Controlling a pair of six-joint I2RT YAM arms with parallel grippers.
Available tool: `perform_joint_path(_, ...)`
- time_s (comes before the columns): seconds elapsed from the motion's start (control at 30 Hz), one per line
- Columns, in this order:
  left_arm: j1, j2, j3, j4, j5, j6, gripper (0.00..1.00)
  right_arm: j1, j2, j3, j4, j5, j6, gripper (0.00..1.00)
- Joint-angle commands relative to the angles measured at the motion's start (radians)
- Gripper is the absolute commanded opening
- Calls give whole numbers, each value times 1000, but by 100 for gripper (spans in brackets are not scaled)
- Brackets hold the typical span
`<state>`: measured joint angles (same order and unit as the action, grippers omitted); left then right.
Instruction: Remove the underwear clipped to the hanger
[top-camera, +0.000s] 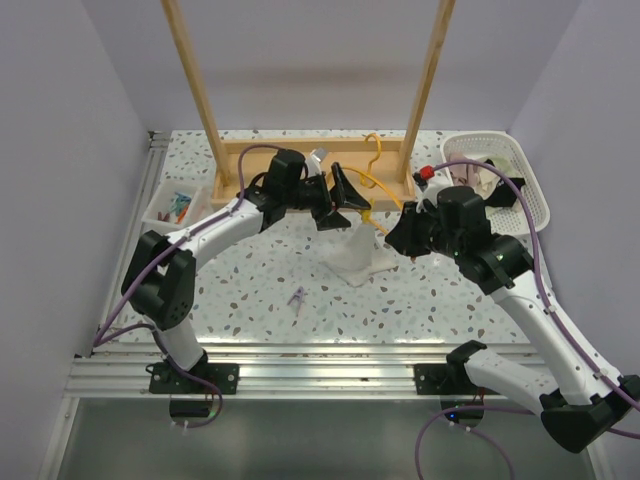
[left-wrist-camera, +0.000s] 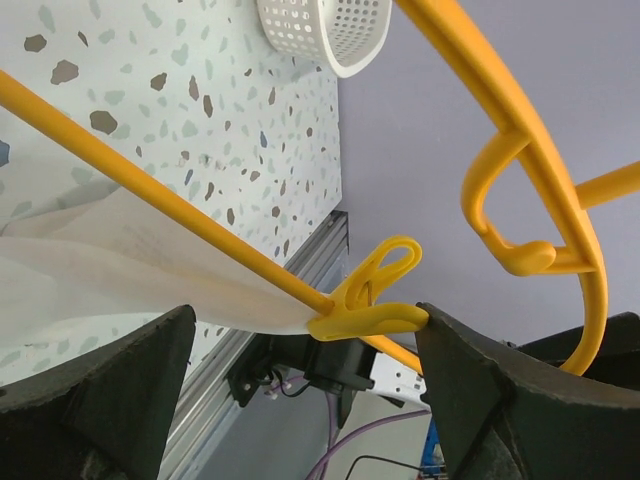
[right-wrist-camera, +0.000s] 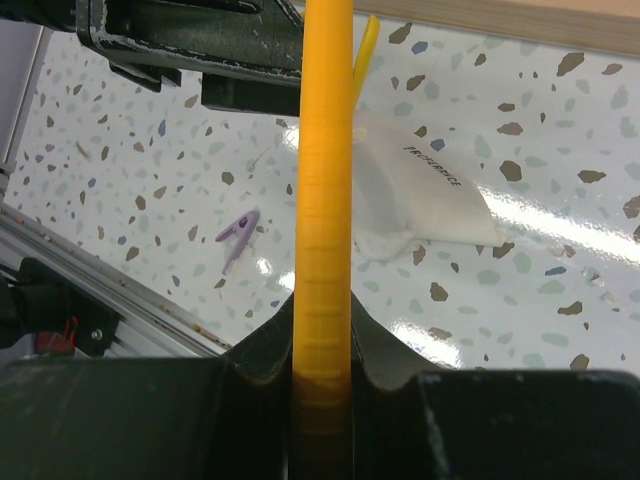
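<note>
Now the hanger (right-wrist-camera: 325, 200) is clamped by the right gripper (right-wrist-camera: 322, 372). The left gripper (left-wrist-camera: 305, 325) is spread open, underwear (left-wrist-camera: 110, 265) at its nine o'clock

Left claw (left-wrist-camera: 305, 325) spread, right claw (right-wrist-camera: 322, 372) clamped.

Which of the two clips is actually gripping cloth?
The yellow clip on the hanger, pinching the white underwear; the purple clip lies loose on the table.

From above and behind the arm bases (top-camera: 190, 378), my top external view looked down over the whole table (top-camera: 250, 290). My wrist views sat right against the yellow hanger (left-wrist-camera: 150, 190), the left facing the white basket (left-wrist-camera: 320, 30), the right facing down. All three shared the underwear (right-wrist-camera: 430, 195).
</note>
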<state>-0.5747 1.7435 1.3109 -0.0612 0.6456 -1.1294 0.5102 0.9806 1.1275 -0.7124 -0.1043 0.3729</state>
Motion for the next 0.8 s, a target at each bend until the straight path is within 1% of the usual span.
perform_joint_path(0.0, 10, -6, 21, 29, 0, 7, 93, 5, -23, 31, 30, -23, -19, 0)
perform_joint_path(0.13, 10, -6, 7, 44, 14, -4, 90, 5, -26, 28, 28, -18, -22, 0)
perform_joint_path(0.2, 10, -21, -21, 95, 25, -32, 87, 5, -26, 25, 33, -12, -22, 0)
perform_joint_path(0.23, 9, -28, -57, 134, 34, -42, 85, 5, -26, 25, 34, -12, -20, 0)
perform_joint_path(0.33, 9, -58, -117, 175, 42, -69, 75, 4, -20, 23, 34, -2, -16, 0)
perform_joint_path(0.37, 9, -68, -125, 176, 42, -69, 69, 4, -19, 22, 40, 2, -15, 0)
perform_joint_path(0.43, 9, -79, -150, 187, 48, -69, 61, 4, -19, 20, 42, 20, -9, 0)
perform_joint_path(0.47, 9, -88, -157, 190, 48, -69, 50, 5, -17, 20, 42, 26, -6, 0)
perform_joint_path(0.53, 9, -91, -179, 199, 48, -72, 42, 5, -14, 23, 42, 32, -3, 0)
perform_joint_path(0.57, 9, -91, -186, 211, 52, -73, 35, 5, -14, 25, 44, 34, -2, 0)
perform_joint_path(0.67, 9, -82, -208, 239, 58, -87, 26, 4, -11, 26, 53, 23, 3, 0)
perform_joint_path(0.73, 7, -78, -216, 264, 66, -96, 22, 5, -10, 26, 53, 15, 3, 0)
perform_joint_path(0.77, 9, -75, -219, 274, 69, -99, 18, 5, -10, 28, 51, 12, 3, 0)
